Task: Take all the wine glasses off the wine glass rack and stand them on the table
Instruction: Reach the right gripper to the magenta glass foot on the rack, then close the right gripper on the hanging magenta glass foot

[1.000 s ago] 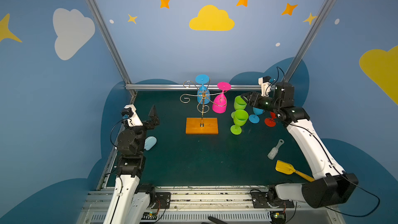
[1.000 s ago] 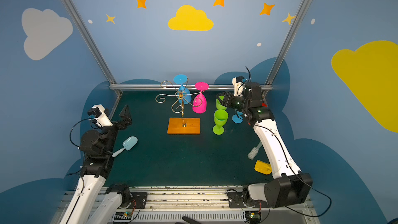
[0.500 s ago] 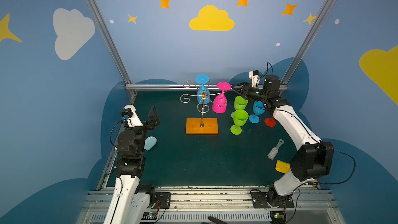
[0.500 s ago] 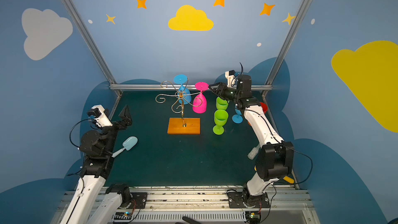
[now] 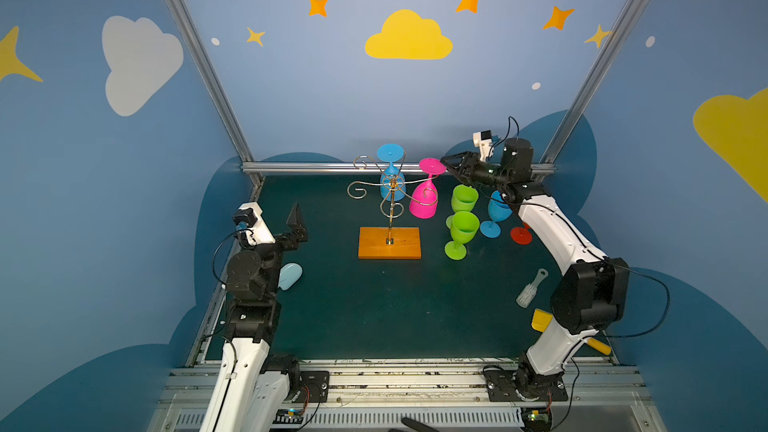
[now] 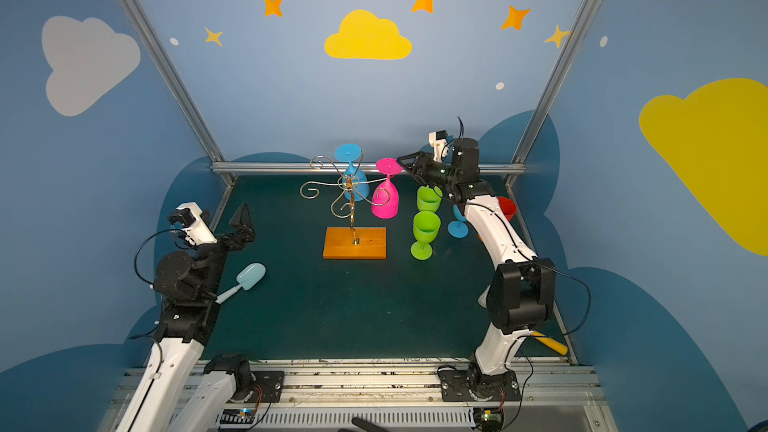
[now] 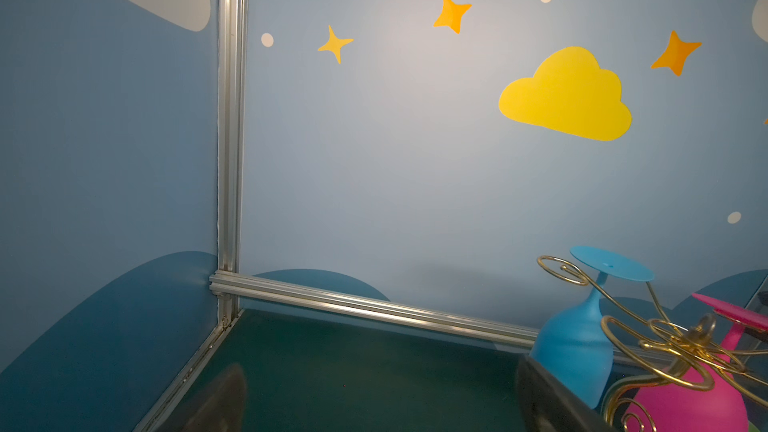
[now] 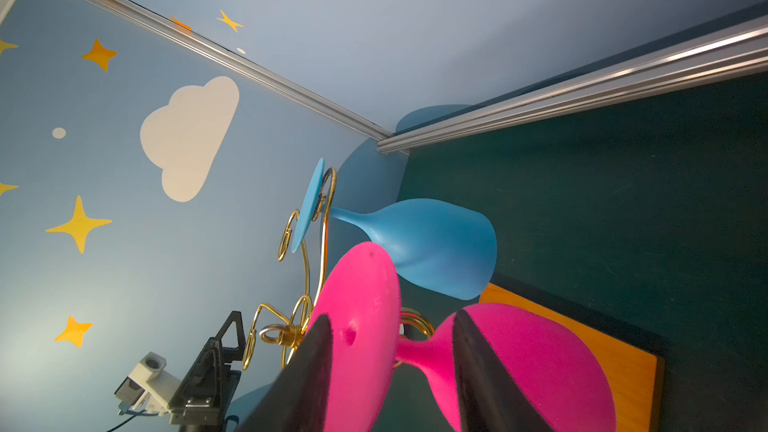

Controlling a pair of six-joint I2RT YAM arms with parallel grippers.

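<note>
The wine glass rack (image 5: pixel 389 243) (image 6: pixel 354 243), gold wire on an orange wooden base, stands mid-table in both top views. Two glasses hang upside down on it: a pink wine glass (image 5: pixel 424 203) (image 6: pixel 385 203) (image 8: pixel 540 359) on the right arm and a blue one (image 5: pixel 392 187) (image 8: pixel 436 243) behind. My right gripper (image 5: pixel 445 164) (image 6: pixel 401 164) (image 8: pixel 392 317) is open, one finger over the pink foot disc, the other by the stem and bowl. My left gripper (image 5: pixel 296 224) (image 6: pixel 243 224) (image 7: pixel 378 388) stays wide open and empty at the far left.
Right of the rack stand two green glasses (image 5: pixel 463 228), a blue glass (image 5: pixel 496 211) and a red one (image 5: pixel 520 235), under my right arm. A grey brush (image 5: pixel 530 290) and a yellow scoop (image 5: pixel 542 320) lie front right. A pale blue scoop (image 6: pixel 249 276) lies by the left arm.
My right arm swung left from over the standing glasses to the pink glass's foot, and its jaws narrowed. The left arm has not moved.
</note>
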